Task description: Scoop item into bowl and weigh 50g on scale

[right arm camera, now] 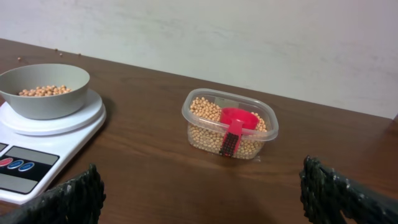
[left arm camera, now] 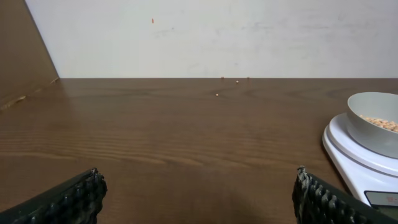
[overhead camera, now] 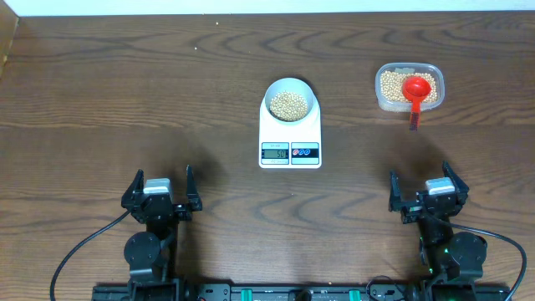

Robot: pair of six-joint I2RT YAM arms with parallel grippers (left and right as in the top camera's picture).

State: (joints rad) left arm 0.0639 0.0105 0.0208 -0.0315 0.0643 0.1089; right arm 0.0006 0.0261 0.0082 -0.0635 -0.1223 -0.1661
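The pale blue-grey bowl (overhead camera: 291, 99) stands on the white scale (overhead camera: 289, 142) at the table's middle and holds tan beans (overhead camera: 289, 104). It also shows in the left wrist view (left arm camera: 375, 122) and the right wrist view (right arm camera: 43, 88). More beans (overhead camera: 393, 85) fill a clear plastic tub (overhead camera: 409, 87) at the back right, with a red scoop (overhead camera: 416, 90) lying in it; the scoop's handle hangs over the rim. My left gripper (overhead camera: 160, 191) and right gripper (overhead camera: 425, 191) are both open and empty near the front edge, far from the scale and tub.
A few stray beans (left arm camera: 217, 94) lie on the dark wood table near the back wall. A wooden side panel (left arm camera: 25, 56) stands at the far left. Cables run from both grippers at the front edge.
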